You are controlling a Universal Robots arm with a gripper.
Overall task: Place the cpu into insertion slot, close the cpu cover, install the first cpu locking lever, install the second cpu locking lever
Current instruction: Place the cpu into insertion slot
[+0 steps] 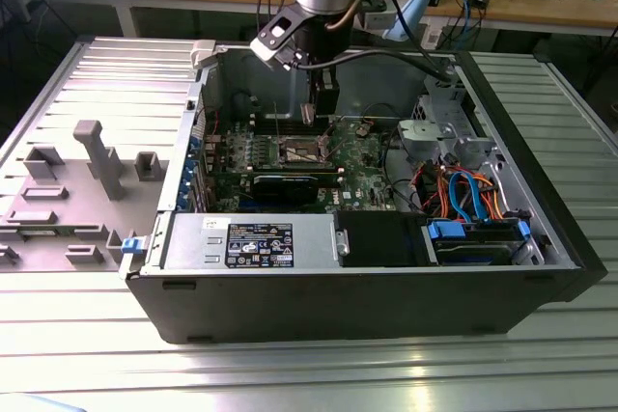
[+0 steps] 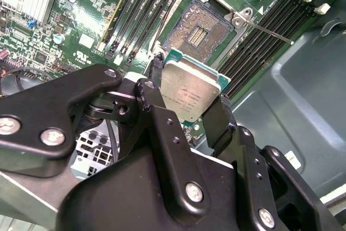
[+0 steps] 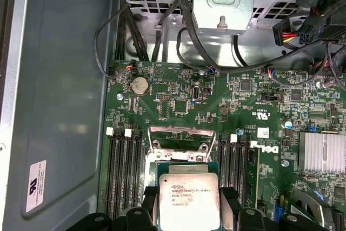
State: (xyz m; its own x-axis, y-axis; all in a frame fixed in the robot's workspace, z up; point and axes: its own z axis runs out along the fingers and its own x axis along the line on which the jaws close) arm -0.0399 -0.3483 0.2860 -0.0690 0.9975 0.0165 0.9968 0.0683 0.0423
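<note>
Silvery-grey cpu (image 2: pixel 189 93), green motherboard (image 3: pixel 238 113)

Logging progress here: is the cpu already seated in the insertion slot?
No, in the second wrist view the fingers grip the cpu apart from the insertion slot, which lies empty.

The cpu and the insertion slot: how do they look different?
The cpu has a smooth silvery top; the insertion slot shows a dark field of tiny contacts. The cpu is held up in the gripper; the insertion slot sits empty in the green board. Both are square.
</note>
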